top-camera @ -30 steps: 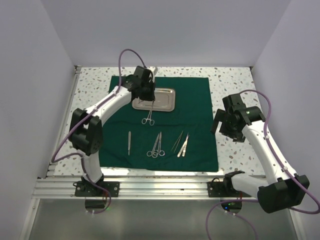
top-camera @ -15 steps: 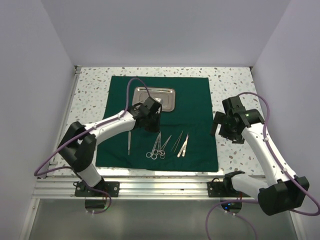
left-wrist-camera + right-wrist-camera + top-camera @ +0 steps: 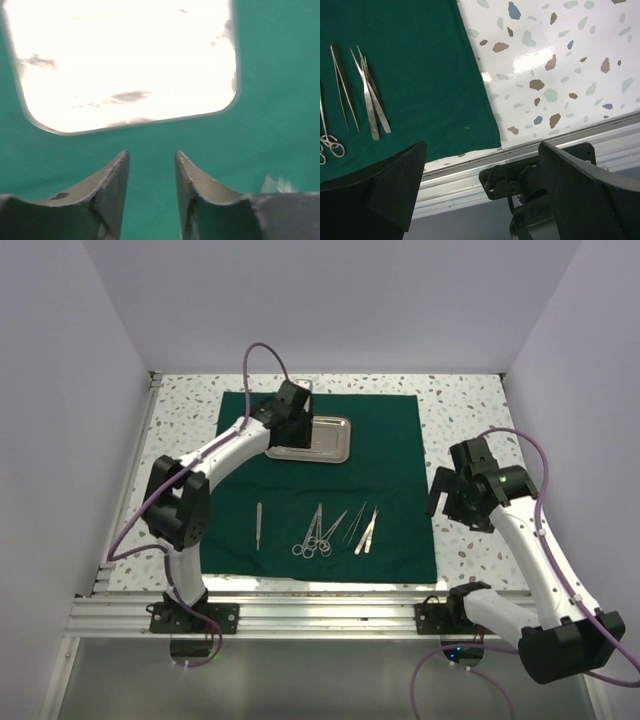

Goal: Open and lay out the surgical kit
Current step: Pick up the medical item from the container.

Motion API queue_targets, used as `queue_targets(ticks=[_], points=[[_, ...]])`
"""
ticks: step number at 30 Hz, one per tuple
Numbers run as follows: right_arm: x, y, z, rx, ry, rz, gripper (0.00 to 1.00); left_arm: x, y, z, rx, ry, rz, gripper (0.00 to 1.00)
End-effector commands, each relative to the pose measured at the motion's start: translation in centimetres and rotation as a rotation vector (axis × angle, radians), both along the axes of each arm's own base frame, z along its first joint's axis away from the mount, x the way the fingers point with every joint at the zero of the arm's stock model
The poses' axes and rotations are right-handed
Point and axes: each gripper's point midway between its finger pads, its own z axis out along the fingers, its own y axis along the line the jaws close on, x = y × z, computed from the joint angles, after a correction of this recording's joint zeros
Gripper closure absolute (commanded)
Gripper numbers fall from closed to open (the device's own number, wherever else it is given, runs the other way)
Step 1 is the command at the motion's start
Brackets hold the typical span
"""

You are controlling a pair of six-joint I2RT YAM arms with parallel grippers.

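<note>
The dark green drape (image 3: 395, 455) lies spread flat as a large square on the speckled table (image 3: 465, 405), its near edge close to the aluminium rail (image 3: 320, 605) that carries the arm bases. The steel tray (image 3: 328, 440) sits on the far half of the drape, left of centre. It is rectangular with rounded corners, and nothing can be seen in its uncovered part.

The small steel tools lie in a row along the near half of the drape:
- A single slim instrument (image 3: 257, 526) lies at the left, apart from the rest.
- The ring-handled instruments (image 3: 313, 535) lie clustered and overlapping in the middle, rings toward the near edge.
- The tweezers (image 3: 366, 531) lie at the right, the leftmost pair with its tips pointing toward the arms, the others with tips pointing away.

The left gripper (image 3: 292, 426) hangs above the tray's left part. In its wrist view the tray (image 3: 125, 65) appears as an overexposed white plate, and the left gripper (image 3: 150, 156) shows its two fingers parted by a narrow gap. Nothing lies between them, and the tips are seen against green cloth (image 3: 270, 125) just short of the tray's rim.

The right gripper (image 3: 440, 495) hovers over bare table just beside the drape's right edge. In its wrist view the right gripper (image 3: 482, 145) has its fingers spread wide and empty. Below it lie the drape's near right corner (image 3: 420, 75), the tweezers (image 3: 370, 100) and the rail (image 3: 465, 172).
</note>
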Motion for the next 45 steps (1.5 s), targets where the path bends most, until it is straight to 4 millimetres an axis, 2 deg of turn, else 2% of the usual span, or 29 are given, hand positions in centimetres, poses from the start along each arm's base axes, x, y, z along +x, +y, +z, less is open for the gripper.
queue_targets(ticks=[1, 2, 3, 6, 8, 9, 10, 12, 14, 19, 21, 24, 30, 31, 34, 41, 45], points=[[-0.1, -0.8, 0.5, -0.038, 0.007, -0.028, 0.02, 3.9, 5.0, -1.1, 0.119, -0.023, 0.008, 0.52], [0.0, -0.8, 0.4, -0.041, 0.010, -0.032, 0.02, 4.4, 5.7, -2.0, 0.158, -0.018, -0.021, 0.48], [0.1, -0.8, 0.4, -0.041, 0.014, -0.036, 0.02, 5.3, 6.4, -2.1, 0.161, -0.028, -0.027, 0.47], [0.3, -0.6, 0.1, -0.039, 0.031, -0.048, 0.02, 6.7, 7.0, -3.3, 0.201, -0.043, -0.089, 0.44], [0.4, -0.6, -0.1, -0.038, 0.041, -0.059, 0.02, 7.1, 6.7, -4.3, 0.207, -0.041, -0.142, 0.44], [0.5, -0.5, -0.2, -0.039, 0.051, -0.062, 0.02, 7.8, 6.5, -4.0, 0.202, -0.064, -0.149, 0.43], [0.7, -0.5, -0.2, -0.038, 0.052, -0.066, 0.02, 8.0, 6.3, -4.9, 0.201, -0.050, -0.168, 0.43], [0.8, -0.4, -0.4, -0.040, 0.066, -0.072, 0.02, 9.1, 6.3, -4.9, 0.193, -0.060, -0.168, 0.43], [1.0, -0.4, -0.3, -0.041, 0.067, -0.080, 0.02, 9.6, 6.4, -6.1, 0.198, -0.044, -0.177, 0.44], [1.2, -0.5, -0.3, -0.048, 0.085, -0.095, 0.02, 11.5, 7.8, -6.7, 0.185, -0.041, -0.149, 0.46], [1.1, -0.5, -0.4, -0.052, 0.090, -0.096, 0.02, 12.3, 8.4, -6.4, 0.171, -0.043, -0.133, 0.46], [0.8, -0.6, -0.8, -0.057, 0.104, -0.106, 0.02, 12.7, 9.2, -6.7, 0.163, -0.034, -0.118, 0.47], [0.9, -0.7, -1.0, -0.064, 0.110, -0.108, 0.02, 11.7, 8.6, -7.7, 0.095, 0.000, -0.176, 0.52], [0.9, -0.7, -1.1, -0.066, 0.112, -0.109, 0.02, 11.5, 8.3, -7.0, 0.079, -0.012, -0.189, 0.52], [0.9, -0.8, -1.3, -0.071, 0.116, -0.108, 0.01, 10.8, 7.7, -6.8, 0.044, -0.014, -0.225, 0.52], [1.0, -0.7, -1.5, -0.072, 0.124, -0.089, 0.01, 9.8, 8.1, -8.2, 0.055, 0.023, -0.222, 0.55], [1.1, -0.7, -1.5, -0.077, 0.127, -0.074, 0.01, 9.7, 8.8, -9.0, 0.093, 0.044, -0.197, 0.59]])
